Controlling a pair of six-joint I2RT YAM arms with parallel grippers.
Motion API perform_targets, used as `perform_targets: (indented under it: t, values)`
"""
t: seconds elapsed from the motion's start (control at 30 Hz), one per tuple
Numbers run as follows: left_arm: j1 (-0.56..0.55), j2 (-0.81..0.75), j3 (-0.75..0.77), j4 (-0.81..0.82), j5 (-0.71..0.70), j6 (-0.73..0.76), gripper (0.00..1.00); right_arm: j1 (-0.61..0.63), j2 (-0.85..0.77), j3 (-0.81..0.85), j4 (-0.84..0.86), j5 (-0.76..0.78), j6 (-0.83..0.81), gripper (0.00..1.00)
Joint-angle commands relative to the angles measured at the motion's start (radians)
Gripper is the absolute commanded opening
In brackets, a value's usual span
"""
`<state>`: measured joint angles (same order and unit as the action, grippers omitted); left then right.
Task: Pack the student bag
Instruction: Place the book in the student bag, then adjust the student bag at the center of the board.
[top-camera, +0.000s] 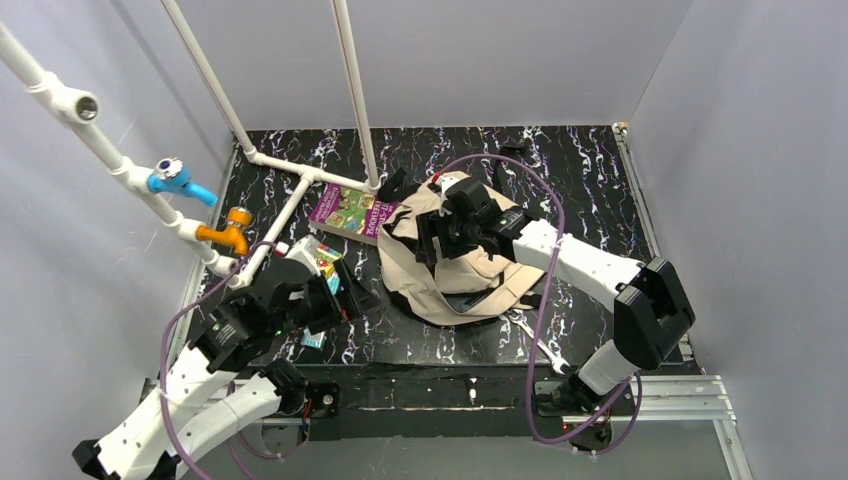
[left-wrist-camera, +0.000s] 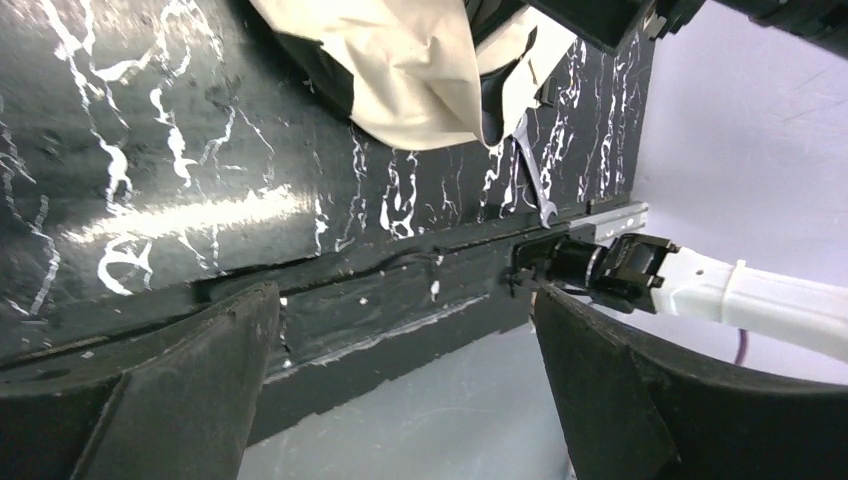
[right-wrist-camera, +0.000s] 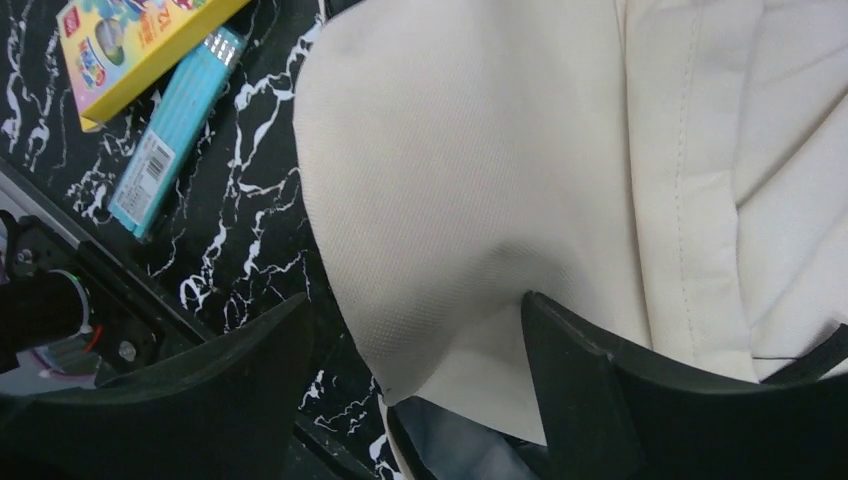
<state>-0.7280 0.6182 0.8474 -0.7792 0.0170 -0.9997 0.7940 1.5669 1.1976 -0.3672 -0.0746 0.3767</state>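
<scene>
The student bag (top-camera: 455, 275), a beige fabric backpack with black straps, lies in the middle of the black marbled table. My right gripper (top-camera: 432, 240) hovers over its left part. In the right wrist view the jaws (right-wrist-camera: 412, 300) are open. A beige flap of the bag (right-wrist-camera: 450, 180) lies between them, and a dark opening shows under its edge. My left gripper (top-camera: 350, 295) is left of the bag, open and empty. In the left wrist view (left-wrist-camera: 405, 300) it looks over the table's front edge, with the bag's corner (left-wrist-camera: 400, 70) at the top.
A purple book (top-camera: 350, 210) lies behind and left of the bag. A yellow box (top-camera: 318, 255) and a light blue pack (right-wrist-camera: 170, 130) lie near the left gripper. A wrench (top-camera: 535, 340) lies near the front edge. White pipes (top-camera: 290, 190) cross the back left.
</scene>
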Motion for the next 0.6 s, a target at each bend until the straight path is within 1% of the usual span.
perform_targets:
  t: [0.0, 0.03, 0.1, 0.13, 0.17, 0.3, 0.47, 0.5, 0.57]
  values:
    - [0.004, -0.094, 0.030, -0.012, -0.144, 0.154, 0.98, -0.019, -0.050, 0.085, 0.064, 0.004, 0.024, 0.90]
    - [0.005, -0.102, 0.019, -0.003, -0.128, 0.153, 0.98, -0.028, -0.050, 0.097, 0.068, 0.018, 0.025, 0.93]
    - [0.005, -0.112, 0.006, 0.012, -0.109, 0.153, 0.98, -0.053, -0.028, 0.120, 0.090, 0.035, 0.050, 0.96]
    - [0.005, -0.117, 0.000, 0.022, -0.098, 0.156, 0.98, -0.067, -0.007, 0.135, 0.101, 0.034, 0.074, 0.97]
    - [0.004, -0.123, -0.022, 0.063, -0.074, 0.172, 0.98, -0.086, 0.047, 0.178, 0.130, 0.027, 0.113, 0.97]
    - [0.005, -0.081, -0.035, 0.105, -0.038, 0.191, 0.98, -0.091, 0.142, 0.244, 0.211, 0.027, 0.142, 0.98]
    - [0.004, -0.035, -0.026, 0.121, -0.029, 0.211, 0.98, -0.075, 0.324, 0.358, 0.328, 0.001, 0.210, 0.98]
    - [0.004, -0.033, -0.023, 0.123, -0.032, 0.217, 0.98, -0.064, 0.360, 0.394, 0.337, 0.013, 0.202, 0.98]
    - [0.005, -0.031, -0.007, 0.115, -0.034, 0.232, 0.98, -0.020, 0.426, 0.494, 0.291, 0.067, 0.158, 0.98]
